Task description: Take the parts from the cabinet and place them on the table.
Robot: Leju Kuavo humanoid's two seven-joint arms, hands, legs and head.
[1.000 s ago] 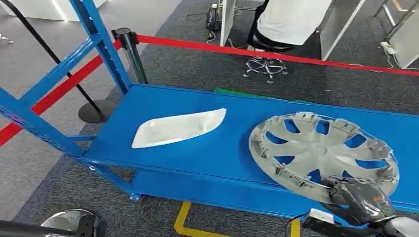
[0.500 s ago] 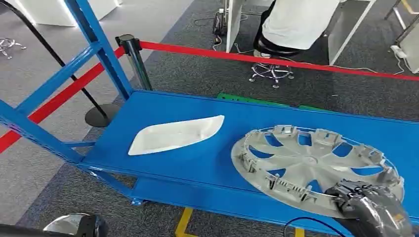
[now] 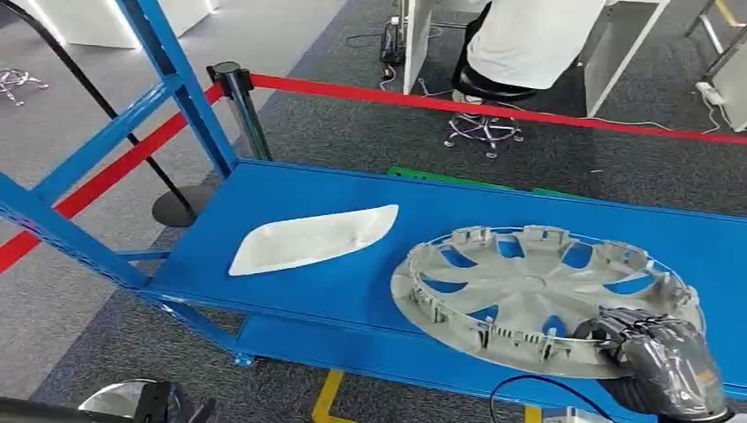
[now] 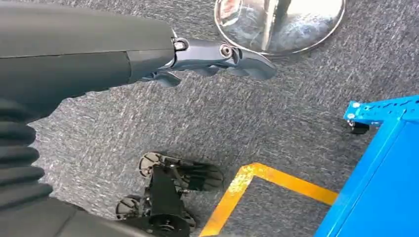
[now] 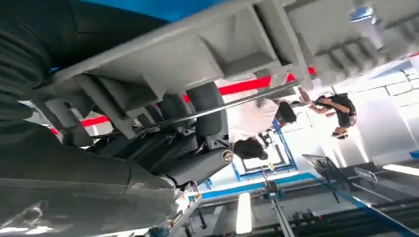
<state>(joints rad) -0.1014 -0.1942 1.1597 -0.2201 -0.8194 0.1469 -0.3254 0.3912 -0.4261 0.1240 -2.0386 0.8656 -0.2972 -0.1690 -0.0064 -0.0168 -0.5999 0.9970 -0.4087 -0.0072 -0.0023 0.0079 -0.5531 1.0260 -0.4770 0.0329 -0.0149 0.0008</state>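
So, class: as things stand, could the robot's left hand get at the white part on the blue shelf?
Probably not yet. The left hand hangs low over the carpet, open, beside the shelf. The white part lies unobstructed on top, so the arm would only need raising.

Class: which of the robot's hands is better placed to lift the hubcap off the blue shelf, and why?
The right hand: its fingers already grip the hubcap at the near rim. The left hand hangs open over the carpet, apart from the shelf.
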